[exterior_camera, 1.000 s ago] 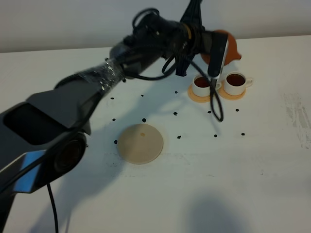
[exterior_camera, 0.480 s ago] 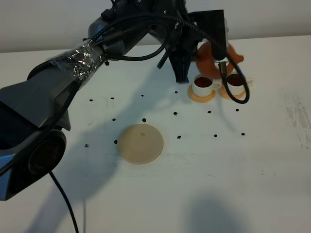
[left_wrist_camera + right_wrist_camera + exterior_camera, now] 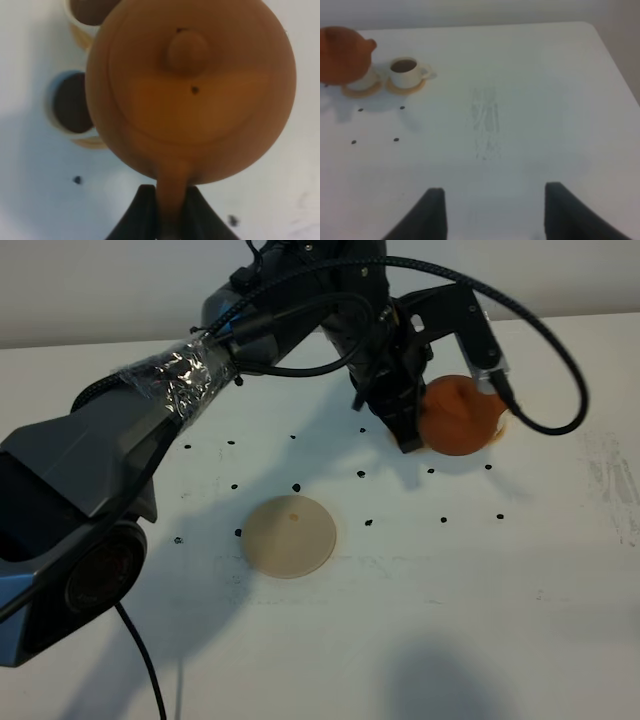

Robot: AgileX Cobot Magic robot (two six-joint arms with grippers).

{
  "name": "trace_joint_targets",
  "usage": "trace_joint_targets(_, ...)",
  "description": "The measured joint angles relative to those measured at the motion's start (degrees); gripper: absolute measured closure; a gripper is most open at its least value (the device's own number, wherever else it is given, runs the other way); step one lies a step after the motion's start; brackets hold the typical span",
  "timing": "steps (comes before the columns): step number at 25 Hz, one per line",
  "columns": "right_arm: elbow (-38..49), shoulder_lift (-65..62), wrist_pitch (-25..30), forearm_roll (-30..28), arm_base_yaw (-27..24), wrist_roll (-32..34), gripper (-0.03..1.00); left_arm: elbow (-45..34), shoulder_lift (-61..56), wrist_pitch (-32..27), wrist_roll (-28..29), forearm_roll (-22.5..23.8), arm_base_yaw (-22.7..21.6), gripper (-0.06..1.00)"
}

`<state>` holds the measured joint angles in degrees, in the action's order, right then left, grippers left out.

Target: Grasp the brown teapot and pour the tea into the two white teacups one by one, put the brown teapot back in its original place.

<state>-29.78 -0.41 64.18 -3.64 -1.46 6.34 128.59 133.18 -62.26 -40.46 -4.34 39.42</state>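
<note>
The brown teapot [image 3: 458,416] hangs upright in the air over the two white teacups, hiding them in the exterior high view. My left gripper [image 3: 168,216] is shut on the loop handle of the teapot [image 3: 190,90]. Below it, one teacup [image 3: 69,103] and a second teacup [image 3: 89,7] both hold dark tea. In the right wrist view the teapot [image 3: 342,55] covers part of one cup, and the other teacup [image 3: 405,69] stands on its orange coaster [image 3: 406,87]. The original place [image 3: 290,535], a pale tan disc, lies bare nearer the front. My right gripper [image 3: 495,215] is open over bare table.
Small black specks [image 3: 368,522] dot the white table around the disc and cups. A faint scuffed patch [image 3: 610,485] marks the table's right side. The left arm [image 3: 170,390], wrapped in film, stretches across the table's left half.
The left arm has swung the teapot from behind the cups forward over them. The cups, visible earlier in the exterior high view, are now covered by it.
</note>
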Motion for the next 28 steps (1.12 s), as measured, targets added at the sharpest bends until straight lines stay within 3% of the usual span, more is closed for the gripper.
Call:
trace_joint_targets(4,0.0,0.0,0.0,0.0,0.0,0.0,0.54,0.0,-0.3,-1.2,3.3,1.6,0.6,0.83)
trace_joint_targets(11,0.0,0.0,0.0,0.0,0.0,0.0,0.54,0.2,2.5,-2.9,3.8,1.7,0.8,0.83)
trace_joint_targets(21,0.0,0.0,0.0,0.0,0.0,0.0,0.54,0.3,8.4,2.3,3.9,1.5,1.3,0.83)
trace_joint_targets(28,0.0,0.0,0.0,0.0,0.0,0.0,0.54,0.3,5.3,0.8,5.2,2.2,1.3,0.83)
